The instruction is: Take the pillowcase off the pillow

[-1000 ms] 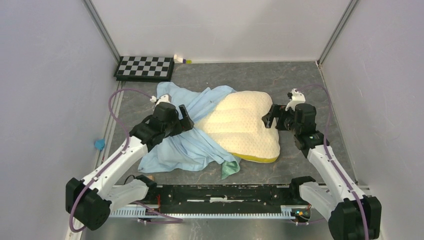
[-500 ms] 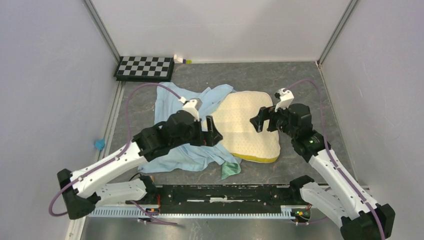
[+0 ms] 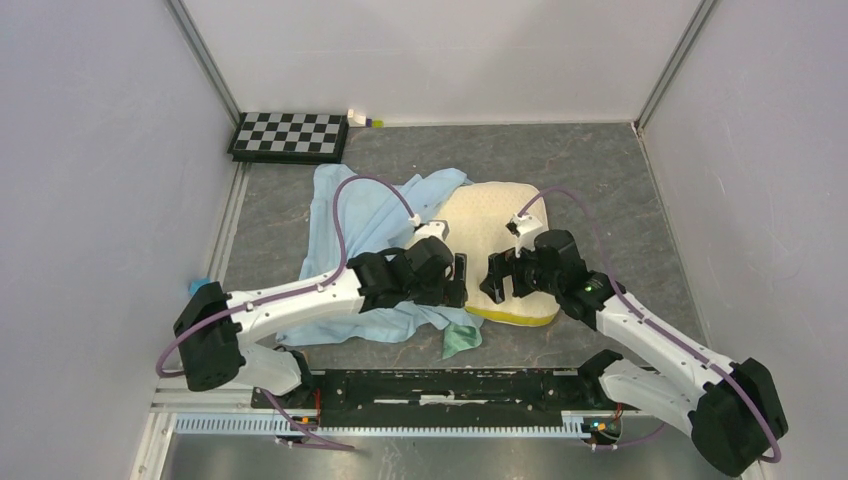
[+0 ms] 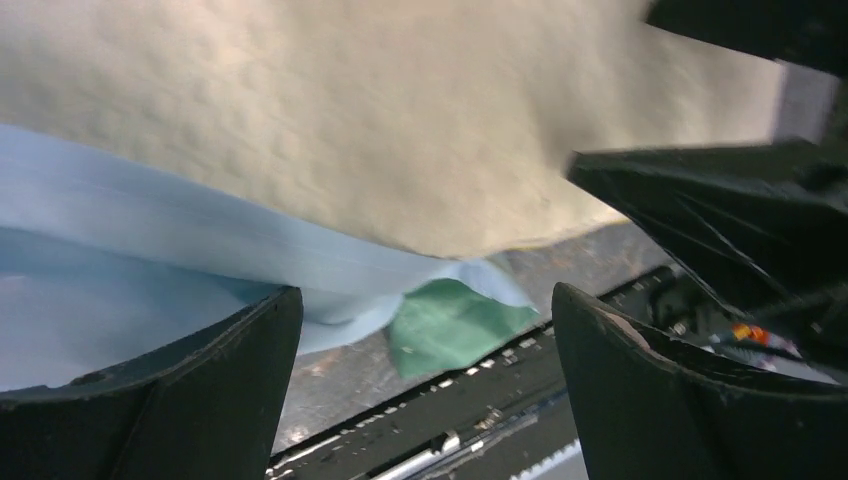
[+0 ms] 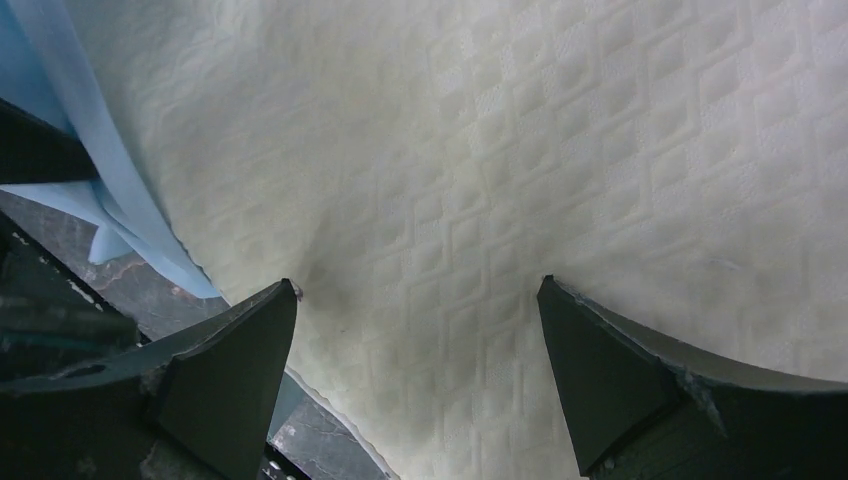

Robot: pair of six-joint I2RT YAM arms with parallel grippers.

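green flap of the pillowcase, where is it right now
In the top view the green flap lies on the table, poking out from under the near edge of the blue pillowcase, just left of the pillow's near corner.

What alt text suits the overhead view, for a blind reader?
A cream pillow lies on a grey table, a crumpled blue pillowcase at its left. Two robot arms lean in, left fingers and right fingers open over its near edge.

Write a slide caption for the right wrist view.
Open right gripper poised over the cream pillow, blue pillowcase at its left edge.
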